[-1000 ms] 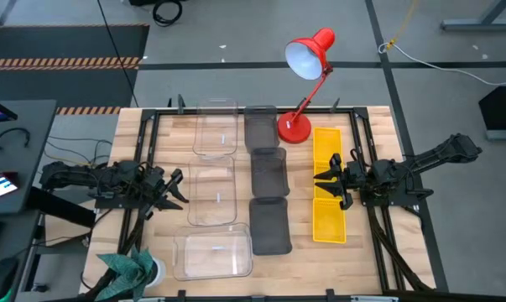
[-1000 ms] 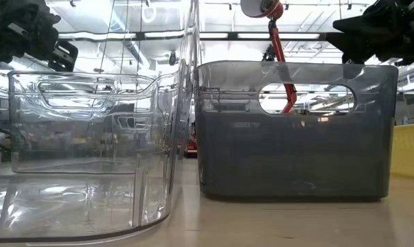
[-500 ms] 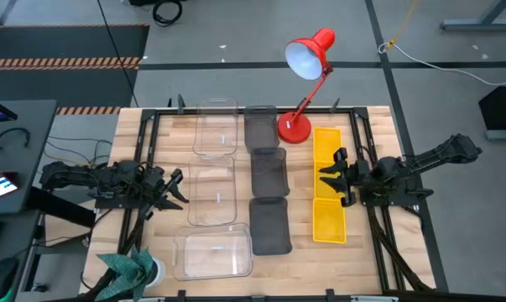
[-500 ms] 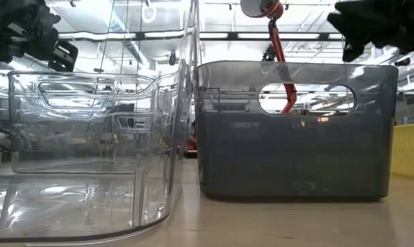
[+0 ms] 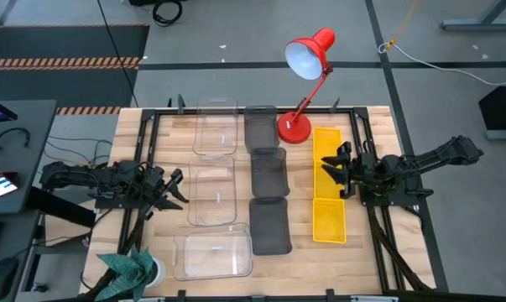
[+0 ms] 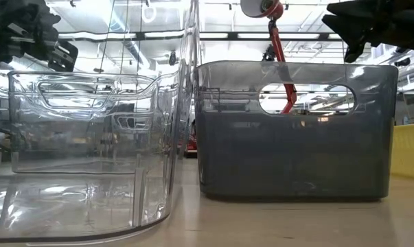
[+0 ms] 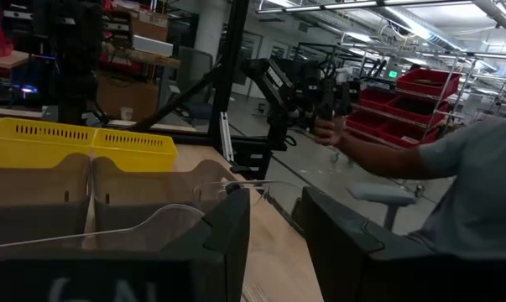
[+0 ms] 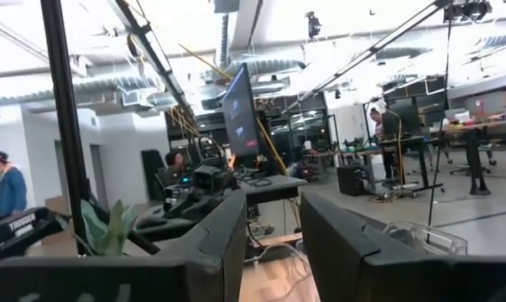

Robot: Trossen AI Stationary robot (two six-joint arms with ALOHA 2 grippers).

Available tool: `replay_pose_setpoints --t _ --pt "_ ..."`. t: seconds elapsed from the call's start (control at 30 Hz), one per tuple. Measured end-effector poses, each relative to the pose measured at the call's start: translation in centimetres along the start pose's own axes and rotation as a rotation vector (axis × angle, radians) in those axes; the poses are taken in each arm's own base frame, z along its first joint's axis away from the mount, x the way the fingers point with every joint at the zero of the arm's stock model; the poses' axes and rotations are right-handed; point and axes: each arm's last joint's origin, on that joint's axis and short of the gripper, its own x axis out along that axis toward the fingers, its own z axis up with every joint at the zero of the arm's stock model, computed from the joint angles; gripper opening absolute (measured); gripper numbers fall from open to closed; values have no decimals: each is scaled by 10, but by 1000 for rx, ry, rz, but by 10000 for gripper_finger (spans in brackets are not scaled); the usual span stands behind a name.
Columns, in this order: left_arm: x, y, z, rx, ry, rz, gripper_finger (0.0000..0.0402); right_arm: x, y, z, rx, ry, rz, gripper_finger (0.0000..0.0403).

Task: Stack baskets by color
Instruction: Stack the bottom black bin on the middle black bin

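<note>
Nine baskets lie on the table in three columns by colour, none yet stacked — a layout that puts each colour within one arm's reach.

The clear baskets form the left column. They are see-through with rounded corners, and the nearest is the widest.

The grey baskets run down the middle, smoky and dark, each with an oval handle slot at the end.

The yellow baskets sit end to end on the right, just beside the red lamp.

The left gripper waits near the clear column, fingers parted and holding nothing.

The right gripper hovers over the yellow row, fingers likewise apart and empty — presumably lining up for a first pick.
</note>
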Motion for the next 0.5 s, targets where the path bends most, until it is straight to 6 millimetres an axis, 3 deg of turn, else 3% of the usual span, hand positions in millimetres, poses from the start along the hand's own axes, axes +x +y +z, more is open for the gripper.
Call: replay_pose_setpoints --t 0.13,0.33,0.5 --pt "0 0 0 0 0 0 117 0 0 2 45 -24 23 119" --pt "0 0 0 0 0 0 117 0 5 5 88 -43 189 119" --pt "0 0 0 0 0 0 117 4 7 -3 176 61 181 119"
